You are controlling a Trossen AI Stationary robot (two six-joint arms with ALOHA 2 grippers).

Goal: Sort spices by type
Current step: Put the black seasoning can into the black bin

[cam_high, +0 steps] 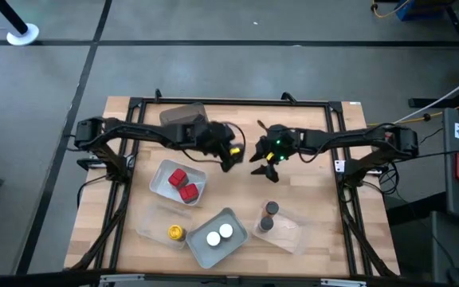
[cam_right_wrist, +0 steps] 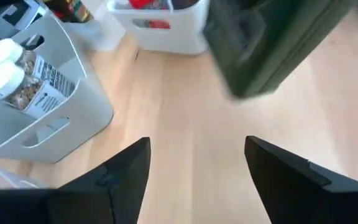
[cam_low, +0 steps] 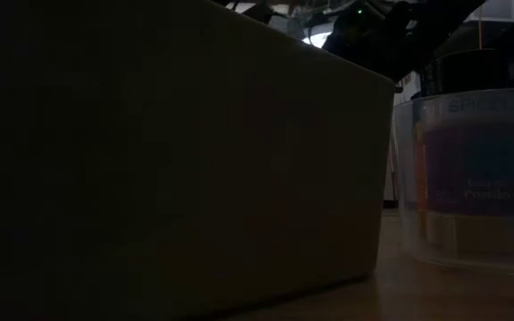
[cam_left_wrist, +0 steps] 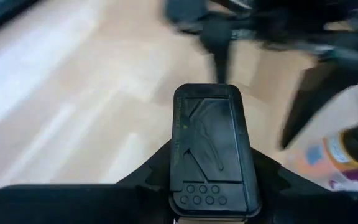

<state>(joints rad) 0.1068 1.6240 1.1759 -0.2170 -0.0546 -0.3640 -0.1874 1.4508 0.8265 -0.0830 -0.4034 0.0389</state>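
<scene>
- Two white-lidded jars (cam_high: 219, 234) are seen in the grey tray (cam_high: 233, 218) at the near edge of the desk (cam_high: 317, 131)
- A yellow-lidded jar (cam_high: 176, 232) is seen in a clear tray (cam_high: 151, 221) just beside it, and two dark-lidded jars (cam_high: 269, 215) in another clear tray (cam_high: 297, 233)
- Two red boxes (cam_high: 183, 184) are held in the white tray (cam_high: 164, 171) farther back
- Above mid-desk, the left tool (cam_high: 228, 156) is clamped on a black box (cam_left_wrist: 211, 151)
- The right tool (cam_high: 268, 169) is held near it with fingers apart and nothing between them
</scene>
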